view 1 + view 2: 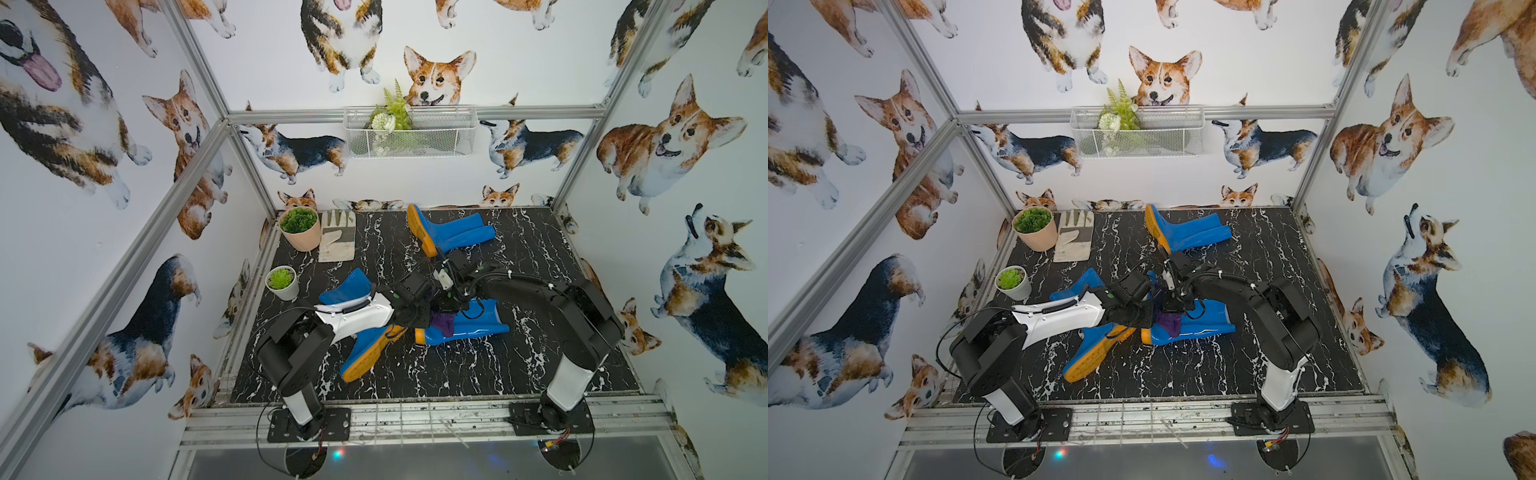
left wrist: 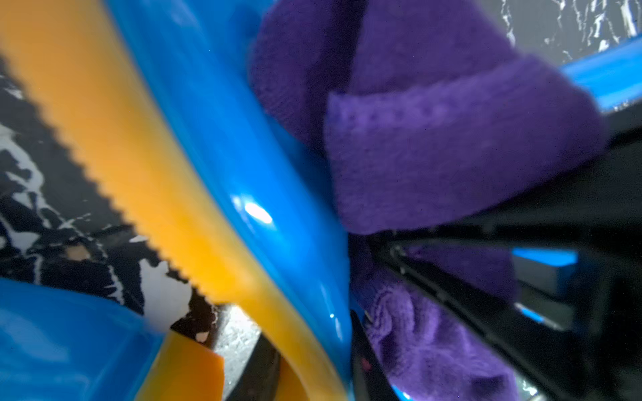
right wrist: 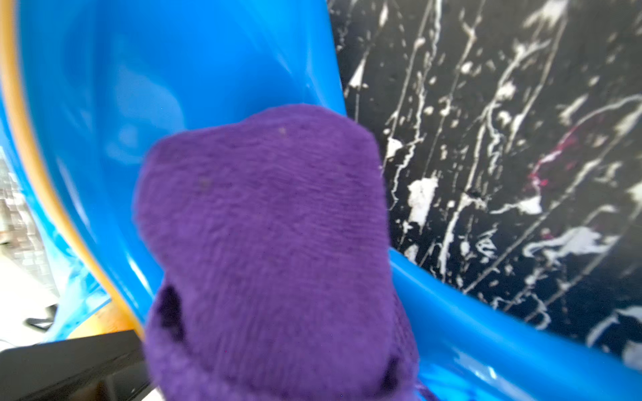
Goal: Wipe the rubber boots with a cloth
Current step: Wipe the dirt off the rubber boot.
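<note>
My right gripper (image 1: 447,308) is pinched tight on the cloth (image 3: 271,243), which sits bunched on the middle boot (image 1: 471,328). My left gripper (image 1: 429,318) is at the toe end of that boot, next to the cloth, but I can't tell if it is open. The cloth is soft and light. The boot looks slippery and bendy, so I would hold its shaft.

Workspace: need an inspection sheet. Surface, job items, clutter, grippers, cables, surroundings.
Surface: black, white-veined tabletop.
Job's things: boots on their sides: back boots, near-left boot, centre boot; cloth on the centre boot.
Clutter: work glove, large potted plant, small potted plant, all back-left.
Grippers: right gripper shut on the cloth; left gripper beside it, jaws unclear.
Cables: coiled lead, zip-tied cable, loose black loop.
Surroundings: corgi-print walls, aluminium frame, wire basket with greenery.
</note>
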